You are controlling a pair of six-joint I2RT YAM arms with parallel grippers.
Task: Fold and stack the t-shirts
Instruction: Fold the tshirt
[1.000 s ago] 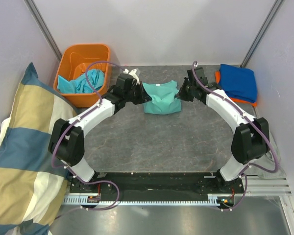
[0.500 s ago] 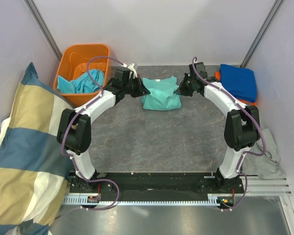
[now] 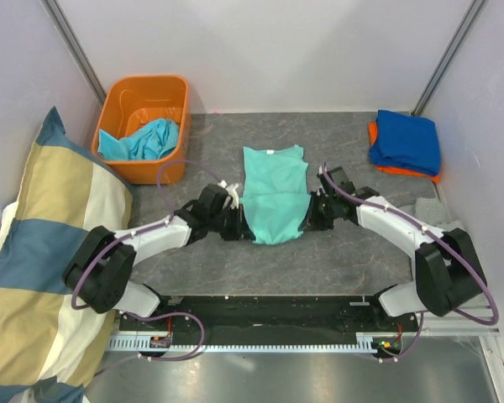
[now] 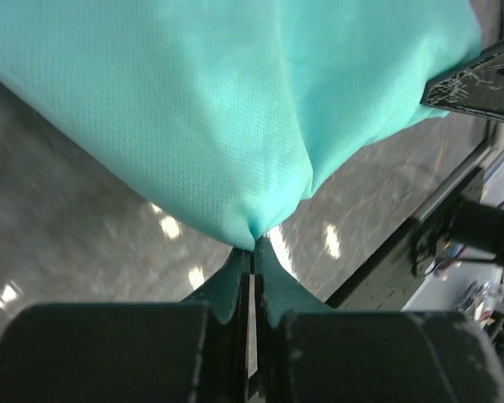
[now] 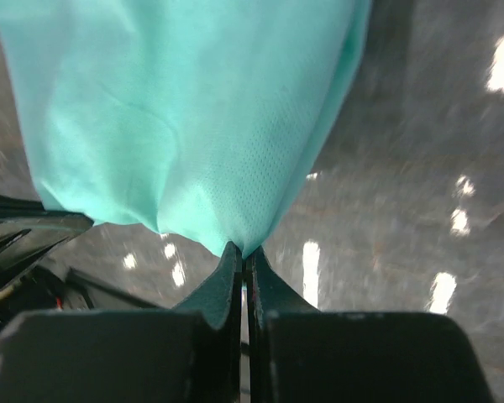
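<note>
Pinched only at thin corners by the left fingers [image 4: 228, 290] and right fingers [image 5: 225, 281], the centre-frame mint-teal t-shirt [image 3: 273, 195] could be lost if pulled unevenly.

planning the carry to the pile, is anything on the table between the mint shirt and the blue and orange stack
Nothing visible does. Only bare table lies between the mint shirt and the stack. The left hand and right hand pinch its near corners.

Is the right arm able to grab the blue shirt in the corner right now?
Probably not yet: the right tool is shut on the mint shirt. Nothing lies between it and the blue shirt, though.
</note>
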